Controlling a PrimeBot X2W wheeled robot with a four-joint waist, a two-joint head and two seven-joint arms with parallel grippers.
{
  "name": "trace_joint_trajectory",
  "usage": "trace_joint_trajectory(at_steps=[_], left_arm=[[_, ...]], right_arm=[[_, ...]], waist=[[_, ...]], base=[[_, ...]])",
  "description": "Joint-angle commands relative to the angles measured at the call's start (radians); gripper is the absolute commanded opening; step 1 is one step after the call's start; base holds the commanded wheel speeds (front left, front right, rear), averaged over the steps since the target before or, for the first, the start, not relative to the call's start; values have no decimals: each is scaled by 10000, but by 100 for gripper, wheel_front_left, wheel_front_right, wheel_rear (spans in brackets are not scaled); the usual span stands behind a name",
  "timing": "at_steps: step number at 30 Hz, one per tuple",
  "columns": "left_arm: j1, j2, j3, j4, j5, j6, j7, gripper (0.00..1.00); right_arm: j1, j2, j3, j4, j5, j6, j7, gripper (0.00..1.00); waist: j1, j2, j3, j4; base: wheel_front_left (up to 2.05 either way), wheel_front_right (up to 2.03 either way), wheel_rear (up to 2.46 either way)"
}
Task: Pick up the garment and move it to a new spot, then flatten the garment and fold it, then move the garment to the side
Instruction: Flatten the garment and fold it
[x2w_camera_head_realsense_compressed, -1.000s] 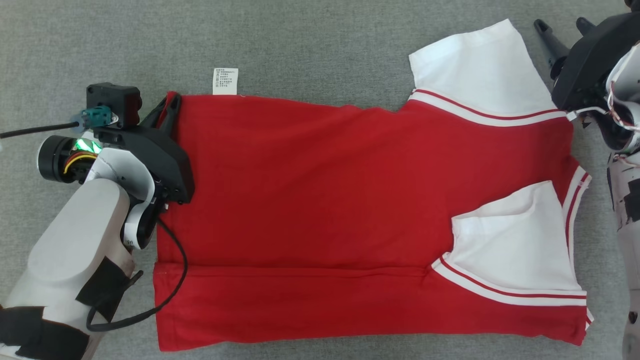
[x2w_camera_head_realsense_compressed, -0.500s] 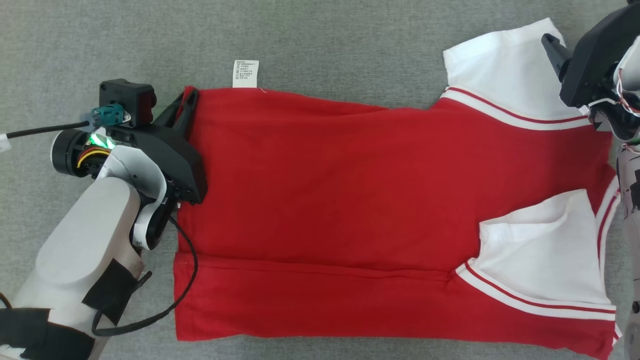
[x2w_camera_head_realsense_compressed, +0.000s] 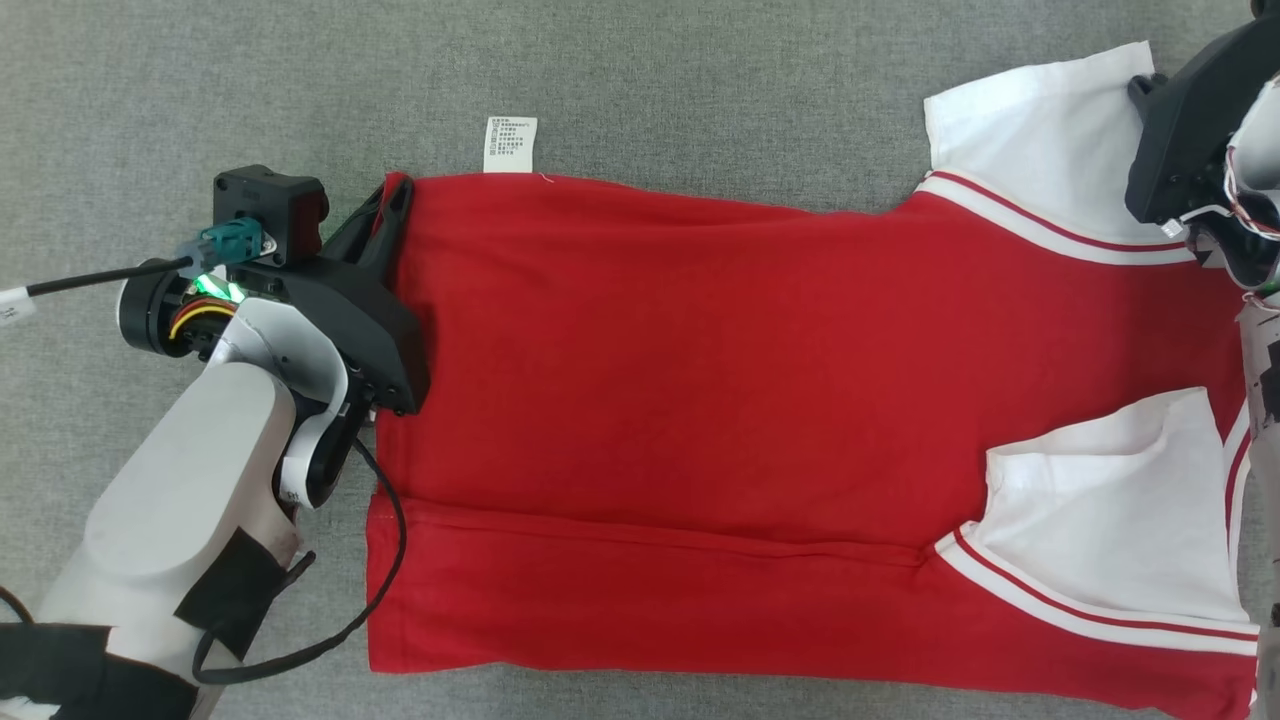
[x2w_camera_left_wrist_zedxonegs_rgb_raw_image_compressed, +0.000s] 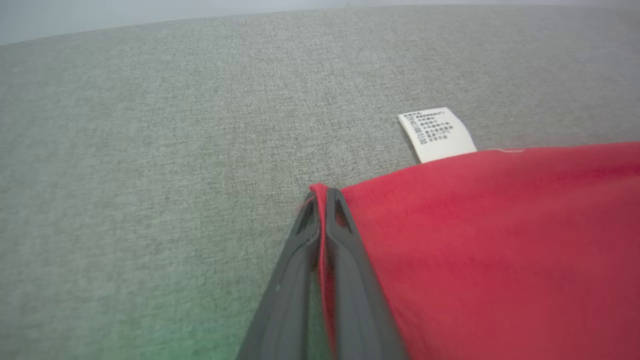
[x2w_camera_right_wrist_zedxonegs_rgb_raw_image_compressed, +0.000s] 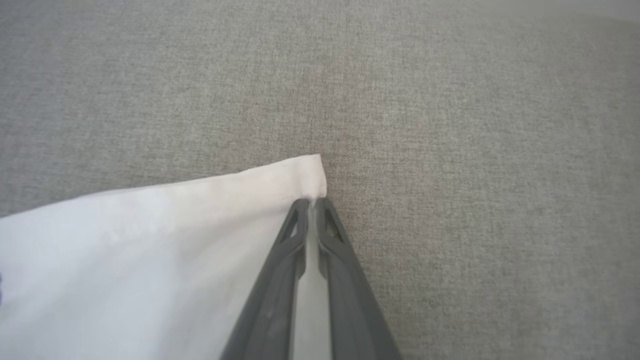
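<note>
Left gripper (x2w_camera_left_wrist_zedxonegs_rgb_raw_image_compressed: 324, 192): clenched on the garment (x2w_camera_head_realsense_compressed: 750, 400). The fingers are pressed together with the red hem corner pinched between them. A thin red edge runs down the gap, and a small bit pokes out past the tips.

- Left wrist view: the red body spreads out to the right of the jaws and back toward the wrist.
- The care label (x2w_camera_left_wrist_zedxonegs_rgb_raw_image_compressed: 436, 134) lies just beyond the tips and off to the right. It sticks out from the garment's edge, flat on the grey fabric surface (x2w_camera_left_wrist_zedxonegs_rgb_raw_image_compressed: 150, 150).
- Left of the jaws and ahead of them is bare grey surface.

Right gripper (x2w_camera_right_wrist_zedxonegs_rgb_raw_image_compressed: 312, 201): clamped on the outer corner of the white sleeve (x2w_camera_right_wrist_zedxonegs_rgb_raw_image_compressed: 150, 250). The fingers are nearly together, with white cloth showing in the narrow gap.

- Right wrist view: the sleeve corner sits just past the tips.
- The rest of the sleeve fans out to the left of the jaws and back toward the wrist.
- Right of the jaws is grey surface.

Head view:
- The garment lies spread flat between the two sets of jaws, one pinch at each far corner.
- The second sleeve (x2w_camera_head_realsense_compressed: 1110, 520) is folded over the red body at the right-jaw end, well apart from both grips.
- A long crease runs end to end across the red body, on the side away from both pinched corners.
</note>
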Motion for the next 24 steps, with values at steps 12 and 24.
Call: trace_joint_trajectory(at_steps=[12, 24], left_arm=[[317, -7, 39, 241, 217, 71, -1164, 0], [1114, -135, 46, -39, 266, 202, -2551, 0]], right_arm=[[231, -81, 405, -122, 433, -29, -1409, 0], [1721, -668, 1229, -1548, 1867, -29, -2502, 0]], waist=[[0, 1, -295, -255], [0, 1, -1212, -442]], base=[[0, 0, 0], [0, 0, 0]])
